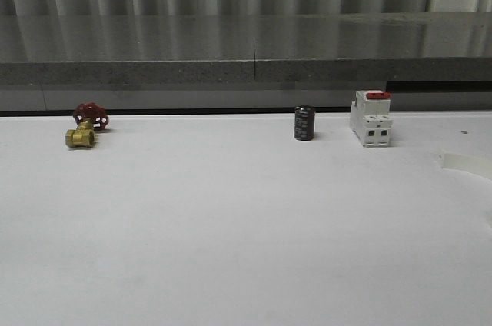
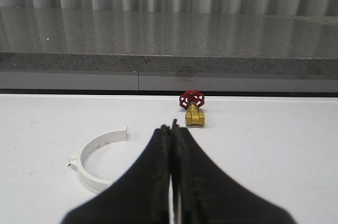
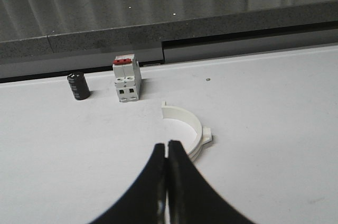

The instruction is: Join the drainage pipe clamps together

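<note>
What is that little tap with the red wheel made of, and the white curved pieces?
The tap looks like brass: its body is shiny yellow-gold, and the wheel looks like red-painted metal. The curved pieces look like plastic: plain white, smooth, thin, with moulded tabs.

on the white table (image 1: 231, 226), at the left of the front view, a brass valve (image 1: 83, 131) with a red handwheel lies on its side. right of centre stands a black cylinder (image 1: 304, 123) – just beside it, further right, a white circuit breaker (image 1: 371, 119) with a red switch, upright.
</note>
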